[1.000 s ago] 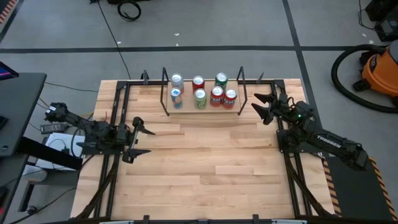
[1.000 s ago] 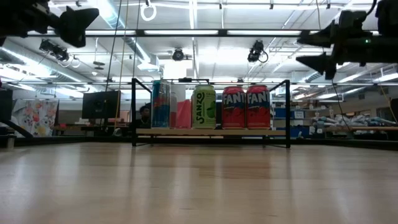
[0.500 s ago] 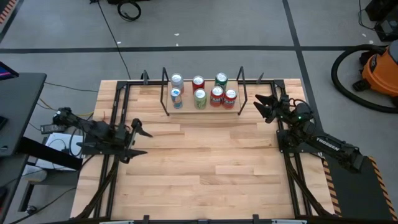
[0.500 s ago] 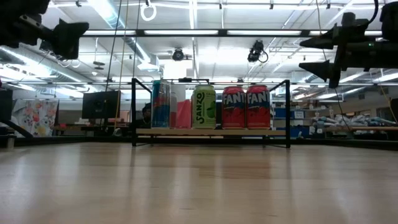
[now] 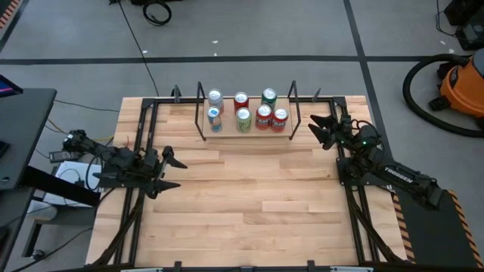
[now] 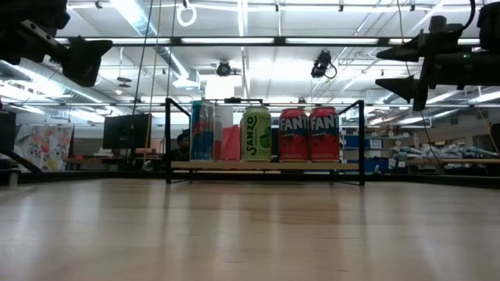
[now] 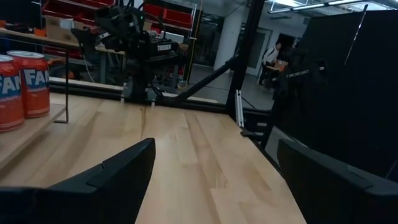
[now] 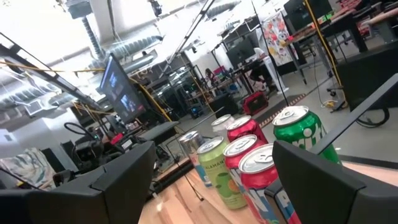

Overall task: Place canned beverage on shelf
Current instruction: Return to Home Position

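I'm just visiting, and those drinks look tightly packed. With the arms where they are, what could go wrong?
1. The right gripper hangs open just beside the right end of the shelf; a swing that way could knock it or the nearest red can.
2. The seven cans stand close together in two rows, so one bump might topple several.
The left gripper, open and well away from the shelf, looks less of a worry.

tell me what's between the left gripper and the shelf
Nothing: in the high view only bare wooden tabletop lies between the open left gripper and the shelf.
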